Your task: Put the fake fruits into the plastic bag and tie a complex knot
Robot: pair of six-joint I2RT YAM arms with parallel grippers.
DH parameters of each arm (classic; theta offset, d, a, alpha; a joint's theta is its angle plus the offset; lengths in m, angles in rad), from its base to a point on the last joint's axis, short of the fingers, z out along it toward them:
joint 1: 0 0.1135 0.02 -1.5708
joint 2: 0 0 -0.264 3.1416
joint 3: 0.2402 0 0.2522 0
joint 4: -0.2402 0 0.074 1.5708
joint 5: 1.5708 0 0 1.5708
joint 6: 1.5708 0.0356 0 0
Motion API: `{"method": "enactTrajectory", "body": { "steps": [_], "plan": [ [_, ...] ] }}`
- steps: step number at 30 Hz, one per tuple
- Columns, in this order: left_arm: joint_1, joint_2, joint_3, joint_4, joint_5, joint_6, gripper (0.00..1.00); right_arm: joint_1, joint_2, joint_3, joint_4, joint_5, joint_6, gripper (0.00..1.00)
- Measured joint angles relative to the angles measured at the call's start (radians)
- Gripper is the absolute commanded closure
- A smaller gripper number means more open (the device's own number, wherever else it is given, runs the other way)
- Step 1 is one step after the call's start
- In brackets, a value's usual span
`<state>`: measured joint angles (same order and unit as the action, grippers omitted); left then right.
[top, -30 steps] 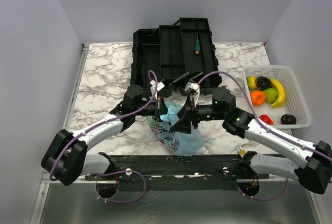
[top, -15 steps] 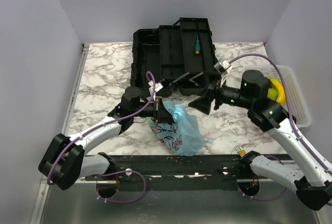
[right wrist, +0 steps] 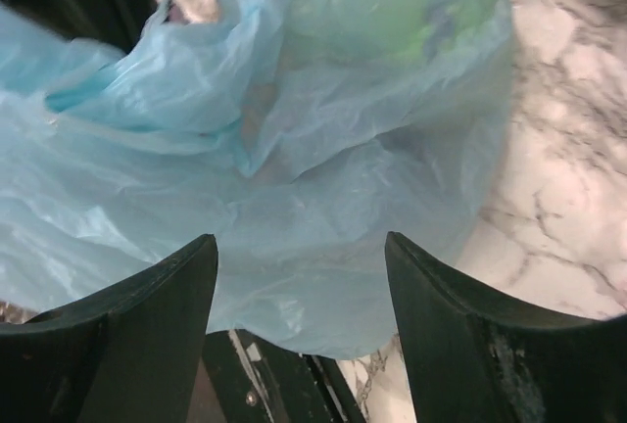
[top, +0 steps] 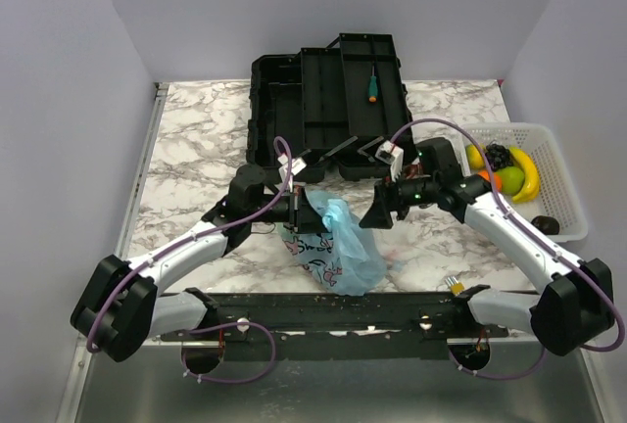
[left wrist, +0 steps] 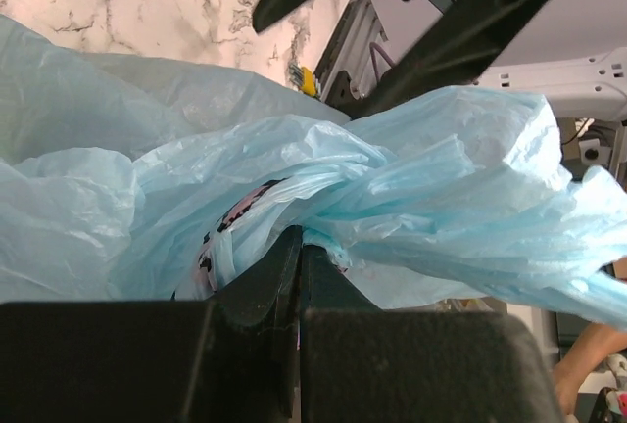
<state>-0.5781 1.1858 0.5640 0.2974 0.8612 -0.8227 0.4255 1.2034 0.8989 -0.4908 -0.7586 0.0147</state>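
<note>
One bag [top: 338, 247] on the surface [top: 196, 149], left claw [left wrist: 296, 247] pinching it. Right claw [top: 377, 212] spread, empty. Six fruits [top: 509, 180] show in one basket [top: 568, 198].

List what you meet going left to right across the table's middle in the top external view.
Left gripper, shut on the plastic bag → right gripper, open → white mesh basket holding the fake fruits.

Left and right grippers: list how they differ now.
The left gripper is shut; the right gripper is open. The left gripper pinches the bag; the right gripper holds nothing, with the bag just ahead of it. Both are black and aim at the bag.
</note>
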Motion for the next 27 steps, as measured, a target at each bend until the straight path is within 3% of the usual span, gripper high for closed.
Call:
{"method": "enactTrajectory", "body": {
  "steps": [5,12,18,27],
  "plan": [
    [0.000,0.010,0.000,0.003,-0.012,0.003,1.00,0.067,0.018,-0.032,0.042,-0.097,0.006,0.26],
    [0.000,0.033,0.000,0.039,-0.010,-0.002,1.00,0.263,0.130,-0.093,0.277,-0.119,0.163,0.22],
    [0.000,0.034,-0.022,0.050,0.006,0.008,1.00,0.278,0.218,-0.046,0.456,-0.119,0.268,0.22],
    [-0.011,0.050,-0.059,0.073,0.050,0.028,1.00,0.317,0.258,0.047,0.563,-0.122,0.325,0.18]
  ]
}}
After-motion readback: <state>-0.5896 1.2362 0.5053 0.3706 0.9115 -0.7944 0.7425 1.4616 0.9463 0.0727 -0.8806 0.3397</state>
